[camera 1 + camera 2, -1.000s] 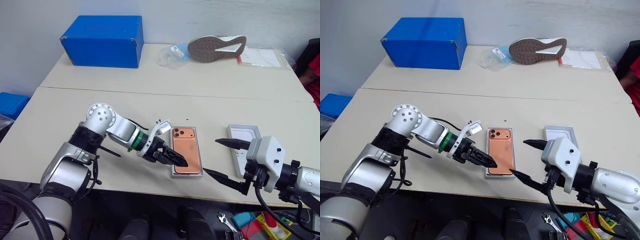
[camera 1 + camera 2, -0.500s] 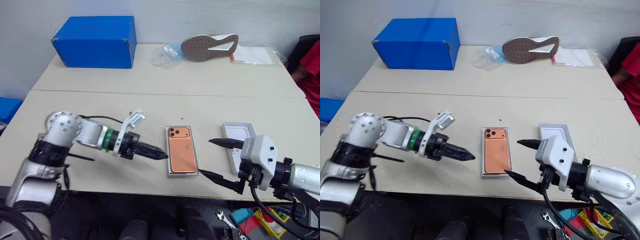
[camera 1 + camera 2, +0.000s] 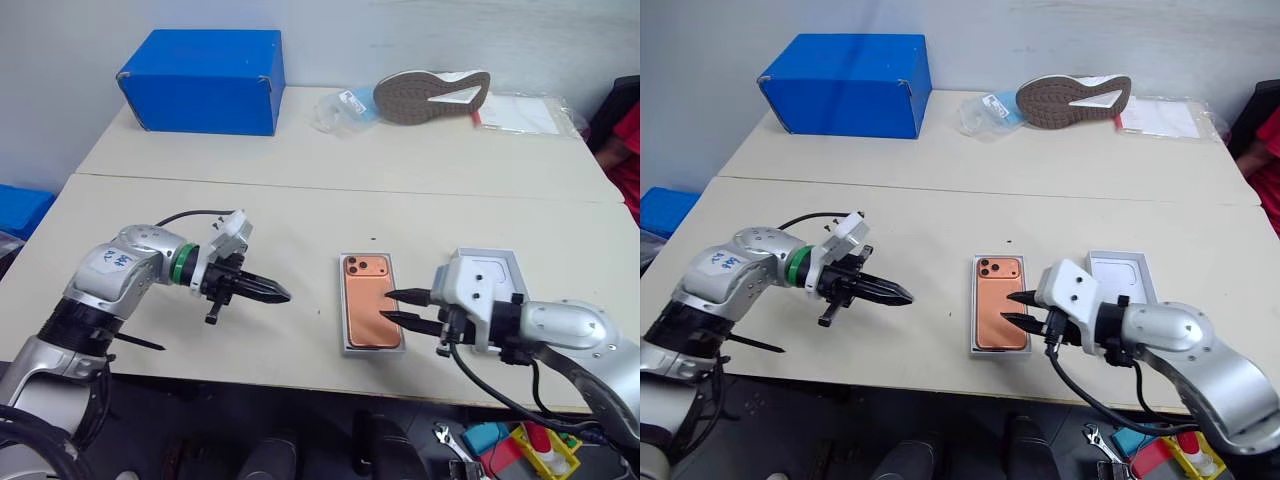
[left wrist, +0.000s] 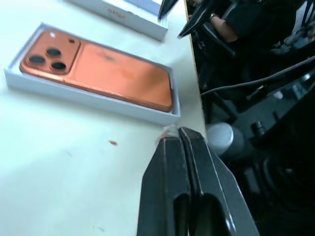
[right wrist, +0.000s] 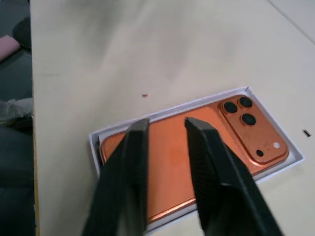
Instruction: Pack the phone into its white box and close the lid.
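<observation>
- Table (image 3: 300, 170): pale top carrying everything.
- Lid (image 3: 490, 268): lies open-side up beside the right arm, just right of the box; lifting it and turning it over looks like the remaining step.
- White box (image 3: 347, 345): near the front edge, with the phone (image 3: 371, 305) seated flat inside, lenses at the far end.
- Right gripper (image 3: 404, 309): fingers narrowly parted over the phone's right edge, gripping nothing; it should press lightly, not drag.
- Left gripper (image 3: 272, 294): pinched together, empty, well left of the box.
</observation>
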`<state>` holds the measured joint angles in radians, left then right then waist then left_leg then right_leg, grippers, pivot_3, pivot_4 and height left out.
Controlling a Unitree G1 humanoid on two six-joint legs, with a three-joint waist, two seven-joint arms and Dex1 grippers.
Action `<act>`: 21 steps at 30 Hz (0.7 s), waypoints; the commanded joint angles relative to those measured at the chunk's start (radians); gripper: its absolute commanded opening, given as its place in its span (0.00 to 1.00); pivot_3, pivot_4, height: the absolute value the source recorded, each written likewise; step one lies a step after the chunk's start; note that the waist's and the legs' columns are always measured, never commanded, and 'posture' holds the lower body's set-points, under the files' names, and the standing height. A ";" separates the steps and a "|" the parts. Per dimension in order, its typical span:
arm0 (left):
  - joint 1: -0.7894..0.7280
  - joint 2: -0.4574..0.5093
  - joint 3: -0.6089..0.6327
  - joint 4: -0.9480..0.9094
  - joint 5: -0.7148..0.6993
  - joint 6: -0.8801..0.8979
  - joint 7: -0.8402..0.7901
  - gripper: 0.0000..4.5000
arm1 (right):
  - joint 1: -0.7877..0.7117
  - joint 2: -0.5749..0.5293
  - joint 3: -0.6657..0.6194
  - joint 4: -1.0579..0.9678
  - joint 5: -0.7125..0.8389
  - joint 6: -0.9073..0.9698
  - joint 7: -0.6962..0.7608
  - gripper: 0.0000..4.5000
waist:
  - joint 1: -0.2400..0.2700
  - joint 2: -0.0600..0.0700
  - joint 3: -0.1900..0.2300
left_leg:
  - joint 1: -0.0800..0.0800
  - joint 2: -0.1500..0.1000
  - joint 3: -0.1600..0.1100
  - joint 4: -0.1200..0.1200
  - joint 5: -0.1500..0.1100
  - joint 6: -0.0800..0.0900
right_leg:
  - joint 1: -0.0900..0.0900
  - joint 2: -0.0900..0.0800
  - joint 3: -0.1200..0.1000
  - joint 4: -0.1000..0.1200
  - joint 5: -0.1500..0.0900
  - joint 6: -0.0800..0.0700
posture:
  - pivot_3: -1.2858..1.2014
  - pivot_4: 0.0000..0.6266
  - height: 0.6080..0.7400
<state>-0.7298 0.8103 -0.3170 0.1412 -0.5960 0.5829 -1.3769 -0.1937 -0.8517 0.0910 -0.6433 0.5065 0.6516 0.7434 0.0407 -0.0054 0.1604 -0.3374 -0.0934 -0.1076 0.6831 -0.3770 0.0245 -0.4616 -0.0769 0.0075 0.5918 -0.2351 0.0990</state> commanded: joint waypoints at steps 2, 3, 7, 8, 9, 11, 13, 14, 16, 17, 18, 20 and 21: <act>-0.042 -0.031 0.023 0.017 0.043 -0.022 -0.066 0.00 | -0.028 0.007 0.121 0.061 -0.127 -0.041 0.014 0.01 | -0.009 0.000 0.000 | 0.000 0.000 0.001 0.000 0.000 0.000 | -0.001 0.000 0.000 0.002 0.000 0.000 | 0.52 0.24 1.00; -0.048 -0.036 0.027 0.021 0.047 -0.017 -0.075 0.00 | -0.026 0.012 0.137 0.073 -0.143 -0.043 0.014 0.01 | -0.011 0.000 0.000 | 0.000 0.000 0.000 0.000 0.000 0.000 | -0.001 0.000 0.000 0.003 0.000 0.000 | 0.52 0.24 1.00; -0.071 -0.053 0.041 0.026 0.054 -0.001 -0.105 0.00 | -0.012 0.022 0.187 0.122 -0.218 -0.039 -0.004 0.01 | -0.016 0.000 0.000 | -0.001 0.000 0.000 0.000 0.000 0.000 | -0.001 0.000 -0.001 0.003 0.000 0.000 | 0.52 0.24 1.00; -0.078 -0.056 0.042 0.026 0.061 -0.004 -0.111 0.00 | -0.006 0.025 0.189 0.129 -0.230 -0.040 -0.007 0.01 | -0.016 0.000 0.000 | -0.001 0.000 0.000 0.000 0.000 0.000 | -0.001 0.000 -0.001 0.003 0.000 0.000 | 0.52 0.24 1.00; -0.084 -0.058 0.043 0.025 0.066 -0.007 -0.117 0.00 | 0.001 0.031 0.183 0.130 -0.231 -0.040 -0.011 0.01 | -0.017 0.000 0.000 | 0.000 0.000 0.000 0.000 0.000 0.000 | -0.001 0.000 -0.001 0.003 0.000 0.000 | 0.52 0.24 1.00; -0.098 -0.063 0.045 0.022 0.069 -0.001 -0.126 0.00 | 0.017 0.050 0.141 0.100 -0.198 -0.028 -0.016 0.01 | -0.017 0.000 0.000 | 0.000 0.000 0.001 0.000 0.000 0.000 | -0.001 0.001 -0.001 0.003 0.000 0.000 | 0.52 0.24 1.00; -0.124 -0.074 0.044 0.039 0.077 0.013 -0.128 0.00 | 0.043 0.059 0.045 0.007 -0.120 0.007 -0.021 0.01 | -0.016 0.000 0.000 | 0.000 0.000 0.000 0.000 0.000 0.000 | -0.001 0.001 -0.001 0.003 0.000 0.000 | 0.52 0.24 1.00; -0.136 -0.079 0.044 0.050 0.082 0.020 -0.129 0.00 | 0.056 0.058 0.000 -0.036 -0.088 0.028 -0.024 0.01 | -0.015 0.000 0.000 | 0.000 0.000 0.001 0.000 0.000 0.000 | -0.001 0.001 0.000 0.003 0.000 0.000 | 0.52 0.24 1.00; -0.163 -0.085 0.041 0.078 0.099 0.032 -0.138 0.00 | 0.096 0.044 -0.124 -0.133 -0.015 0.116 -0.049 0.01 | -0.013 0.000 0.000 | 0.000 0.000 0.000 0.001 0.000 0.000 | -0.001 0.001 0.000 0.004 0.000 0.001 | 0.52 0.24 1.00; -0.174 -0.087 0.044 0.094 0.104 0.029 -0.149 0.00 | 0.117 0.039 -0.195 -0.179 0.027 0.174 -0.066 0.01 | -0.013 0.000 0.000 | -0.001 0.000 0.000 0.001 0.000 0.000 | -0.001 0.000 -0.001 0.004 0.000 0.001 | 0.52 0.24 1.00; -0.181 -0.090 0.046 0.105 0.109 0.027 -0.156 0.00 | 0.131 0.035 -0.246 -0.212 0.059 0.217 -0.079 0.01 | -0.012 0.000 0.000 | -0.001 0.000 0.000 0.001 0.000 0.000 | -0.001 0.000 -0.001 0.004 0.000 0.001 | 0.52 0.24 1.00; -0.206 -0.100 0.059 0.143 0.104 0.030 -0.170 0.04 | 0.156 0.042 -0.403 -0.269 0.165 0.359 -0.129 0.00 | -0.011 -0.001 0.000 | -0.001 0.000 -0.001 0.001 0.000 0.001 | 0.000 0.000 -0.001 0.004 0.000 0.001 | 0.52 0.24 1.00; -0.216 -0.103 0.064 0.153 0.099 0.030 -0.181 0.09 | 0.161 0.050 -0.469 -0.284 0.210 0.424 -0.160 0.00 | -0.011 -0.001 0.000 | -0.001 0.000 -0.002 0.001 0.000 0.001 | 0.000 0.000 0.000 0.004 0.000 0.001 | 0.52 0.24 1.00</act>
<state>-0.9135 0.7076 -0.2850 0.2878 -0.4905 0.6124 -1.5005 -0.0356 -0.8069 -0.2651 -0.8709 0.6339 0.9748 0.6299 0.0294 -0.0060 0.1600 -0.3385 -0.0932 -0.1093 0.6839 -0.3773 0.0251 -0.4616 -0.0766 0.0072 0.5957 -0.2346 0.0999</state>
